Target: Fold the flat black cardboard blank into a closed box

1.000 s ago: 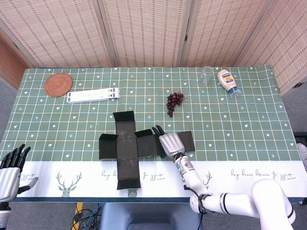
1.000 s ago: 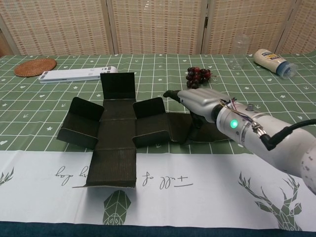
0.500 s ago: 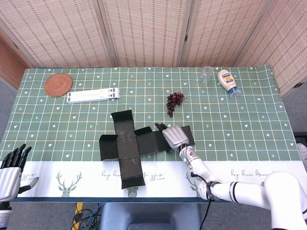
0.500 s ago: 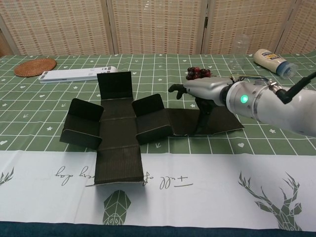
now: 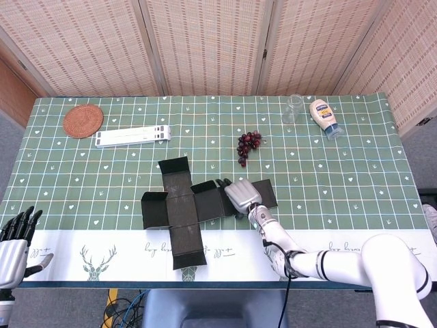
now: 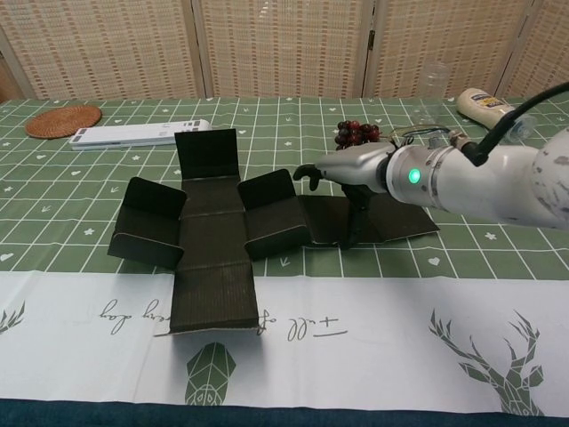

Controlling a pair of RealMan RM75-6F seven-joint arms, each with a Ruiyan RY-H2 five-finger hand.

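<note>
**A:** Start with the head view. Where is the black cardboard blank [image 5: 188, 205], and why is the right hand [image 5: 240, 195] on it?

**B:** The blank lies unfolded on the tabletop [image 5: 341, 178], just in front of the grapes [image 5: 248, 145], part on the green check and part on the white border. The right hand sits over its long right-hand arm, palm down, fingers [image 5: 226, 184] reaching toward the cross's middle. I judge it is steadying that arm, or getting set to lift it; nothing looks pinched, though from above I cannot tell if the fingers press the card.

**A:** And the left hand [image 5: 13, 242]?

**B:** Well apart from the blank, off the near left corner of the tabletop, fingers spread and holding nothing. It seems parked until a second hand is wanted.

**A:** Now the chest view.

**B:** The flaps to the left, the back and just right of the blank's [image 6: 213, 231] centre stand partly raised; the near panel lies flat on the white border. The right hand [image 6: 351, 169] hovers above the flat right arm, fingers [image 6: 311, 171] loosely curled and pointing at the raised inner flap. The thumb [image 6: 357, 218] reaches down to the card, probably pinning it so the blank will not slide.

**A:** So how far along?

**B:** Early, I'd say. No walls are joined yet.
</note>
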